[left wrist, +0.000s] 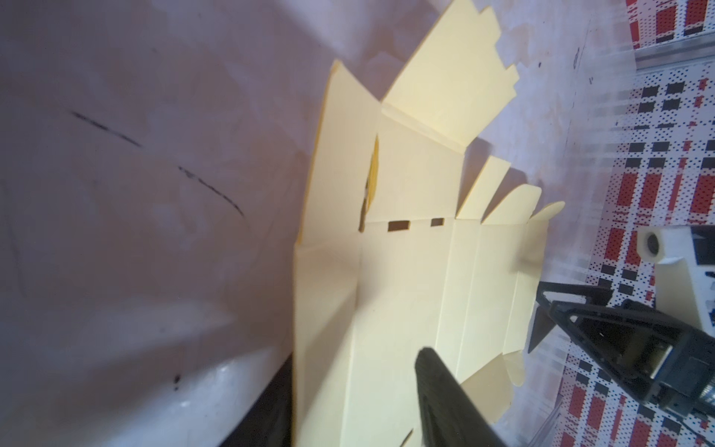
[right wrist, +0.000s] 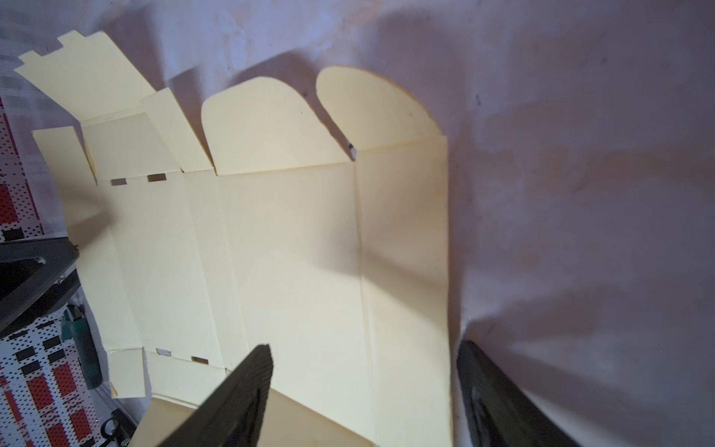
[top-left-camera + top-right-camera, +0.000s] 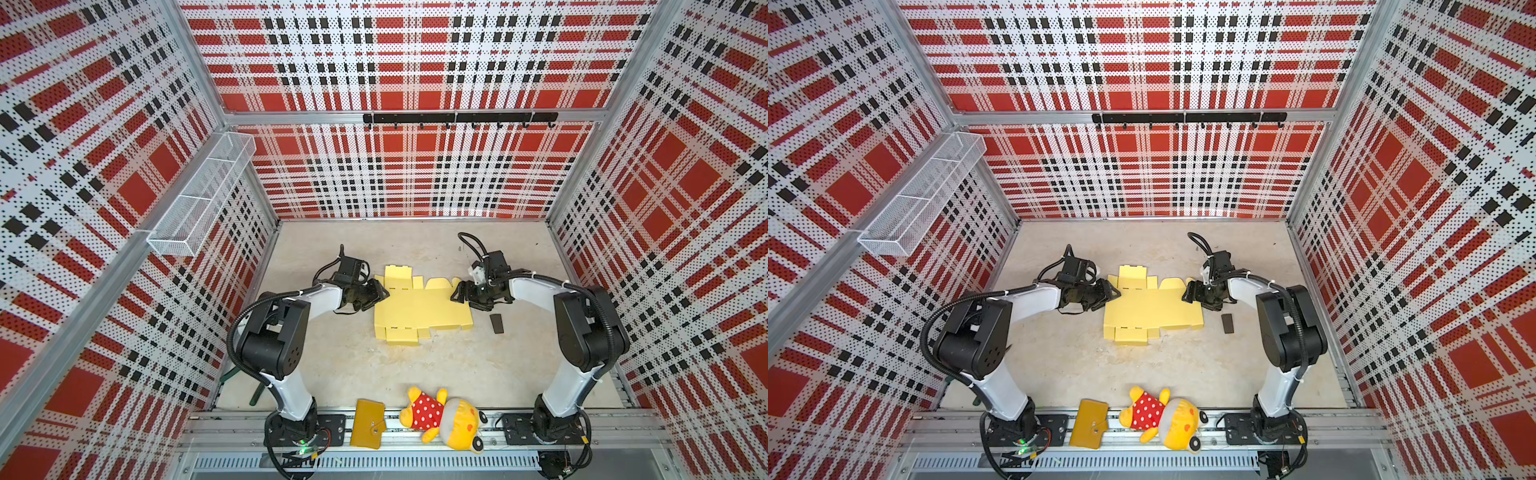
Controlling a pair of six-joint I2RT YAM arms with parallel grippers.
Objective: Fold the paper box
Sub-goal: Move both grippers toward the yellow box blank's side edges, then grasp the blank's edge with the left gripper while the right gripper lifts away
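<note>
Folding is barely getting under way, judging by how things are lying. The bench is carrying one paper box, and it is lying as an open die-cut sheet about midway between the left and right edges and somewhat nearer the far edge. Its panels are resting flat and its flaps are spreading outward; only the strip along its left side is tilting up a little in the left wrist view. No wall is standing and no flap is being tucked, so nearly every crease is waiting to be worked. Two arms are reaching in, one from each near corner. The left claw is sitting at the sheet's left side with one finger over the card, but I cannot tell whether it is pinching it. The right claw is hanging released, its fingers straddling the sheet's right side without gripping. Along the near edge one plush toy and one mustard wallet are lying, and one small black strip is lying just beside the sheet's right side.
</note>
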